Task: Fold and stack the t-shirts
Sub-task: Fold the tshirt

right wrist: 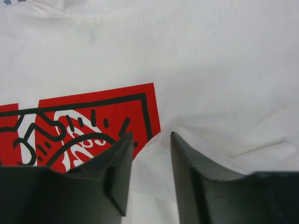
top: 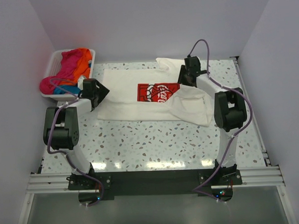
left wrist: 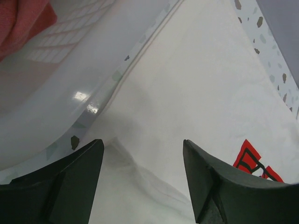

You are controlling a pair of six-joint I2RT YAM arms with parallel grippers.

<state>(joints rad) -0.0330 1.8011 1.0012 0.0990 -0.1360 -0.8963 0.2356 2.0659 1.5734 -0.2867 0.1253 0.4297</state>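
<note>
A cream-white t-shirt (top: pixel 124 93) with a red logo print (top: pixel 156 92) lies spread on the table. Its front right part is folded back over toward the middle, and the fold's corner reaches the logo. My right gripper (top: pixel 184 81) hovers low over that corner (right wrist: pixel 156 163), with its jaws a little apart and the cloth lying between them beside the logo (right wrist: pixel 88 116). My left gripper (top: pixel 100 91) is open over the shirt's left edge (left wrist: pixel 201 84), where a small ridge of cloth (left wrist: pixel 140 170) lies between the fingers. Magenta-pink, orange and blue shirts (top: pixel 71 65) sit in the basket.
A white slatted basket (top: pixel 53 63) stands at the back left corner, close to my left gripper; its wall (left wrist: pixel 56 70) and pink cloth (left wrist: pixel 18 18) show in the left wrist view. White walls enclose the speckled table (top: pixel 155 141) on three sides.
</note>
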